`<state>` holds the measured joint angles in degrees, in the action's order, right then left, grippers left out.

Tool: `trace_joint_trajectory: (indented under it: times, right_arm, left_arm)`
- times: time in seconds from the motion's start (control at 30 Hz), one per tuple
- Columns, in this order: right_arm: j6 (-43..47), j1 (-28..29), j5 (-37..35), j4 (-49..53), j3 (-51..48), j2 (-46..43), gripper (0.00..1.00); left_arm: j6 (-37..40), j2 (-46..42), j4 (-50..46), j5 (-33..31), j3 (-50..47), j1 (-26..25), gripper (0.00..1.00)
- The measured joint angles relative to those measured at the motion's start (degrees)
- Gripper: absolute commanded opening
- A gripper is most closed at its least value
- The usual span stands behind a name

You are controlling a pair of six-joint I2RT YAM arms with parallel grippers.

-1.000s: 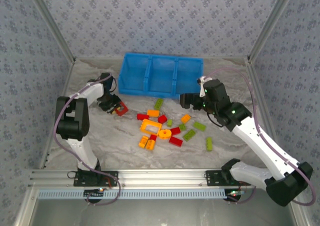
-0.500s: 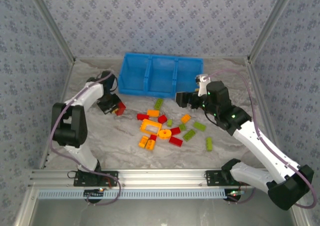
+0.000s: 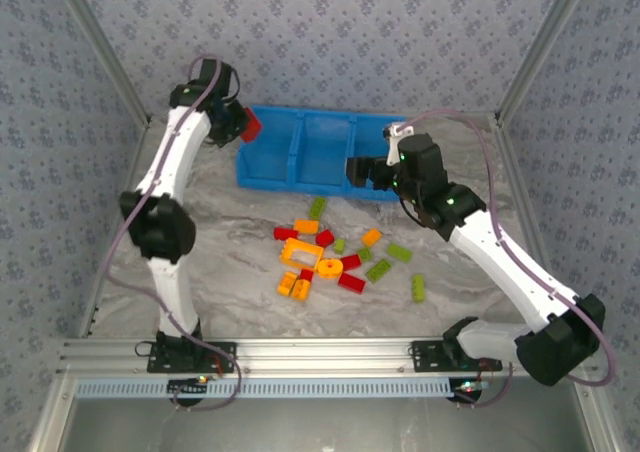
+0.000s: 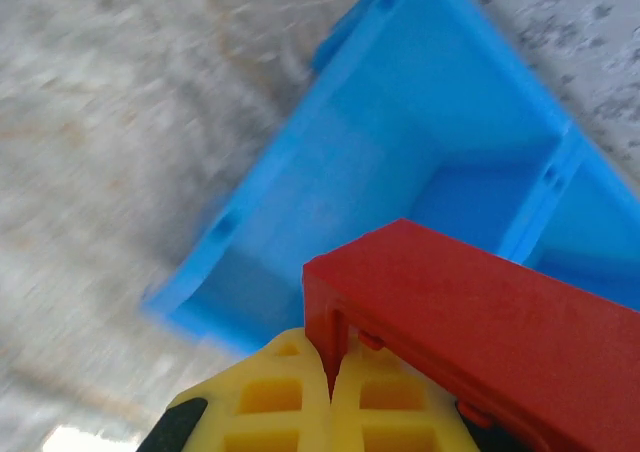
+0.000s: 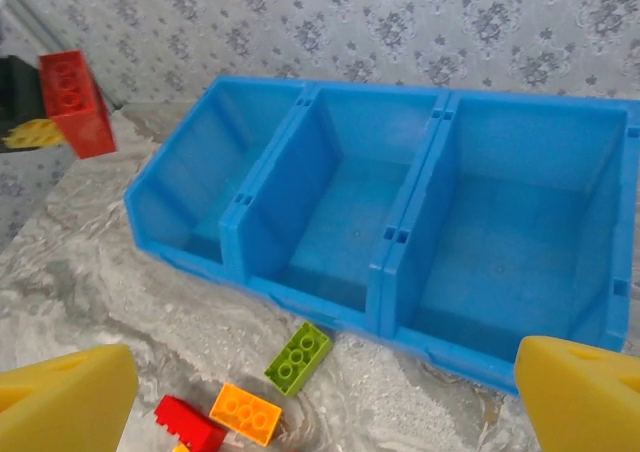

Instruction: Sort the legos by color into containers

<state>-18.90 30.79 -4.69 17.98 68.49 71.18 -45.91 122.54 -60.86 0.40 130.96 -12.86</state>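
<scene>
Holding a red brick (image 4: 480, 322) clamped between the left fingers (image 4: 290, 402), high near the far-left corner of the surface, just beside the left end of the blue bin (image 3: 290, 177); probably lined up to drop red into the left compartment. Keeping the right fingers (image 5: 60, 402) spread wide on nothing, hovering before the bin's front wall, likely waiting clear of the drop. Leaving the other legos (image 3: 325, 252) scattered mid-surface, nearer than the bin, all three compartments bare inside. Against a second ago: lifted the brick from low beside the pile's left side up and away to the bin; edged the right fingers closer to the bin; left the pile untouched.
</scene>
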Motion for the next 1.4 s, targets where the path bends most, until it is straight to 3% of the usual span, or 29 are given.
trace_joint_trajectory:
  times: [0.1, 0.2, 0.83, 1.1, 1.27, 1.4]
  right_arm:
    - [-1.5, -1.6, 0.0, -0.4, 1.4, 1.7, 1.00]
    - [-3.2, -3.5, 0.0, -0.5, 2.2, 2.8, 1.00]
    - [-6.4, -4.7, -0.1, -0.2, 3.4, 3.2, 1.00]
    - [-7.3, -4.7, -0.7, 0.6, 3.2, 3.2, 1.00]
    - [-7.4, -4.7, -1.4, 3.0, 3.1, 3.2, 1.00]
    - [-7.2, -4.5, -2.4, 4.9, 2.3, 2.8, 1.00]
  left_arm:
    - [0.2, 12.6, -2.1, 0.2, 15.3, -1.3, 0.00]
    - [0.1, 19.9, -3.4, 0.3, 22.1, -2.2, 0.00]
    - [-0.3, 22.1, -5.5, -0.6, 12.6, -3.9, 0.00]
    - [-0.3, 22.3, -6.3, -1.3, 12.2, -4.4, 0.12]
    - [-0.2, 22.3, -6.9, -1.3, 12.2, -4.4, 0.24]
    - [-0.2, 22.3, -6.9, -1.1, 12.2, -4.5, 0.26]
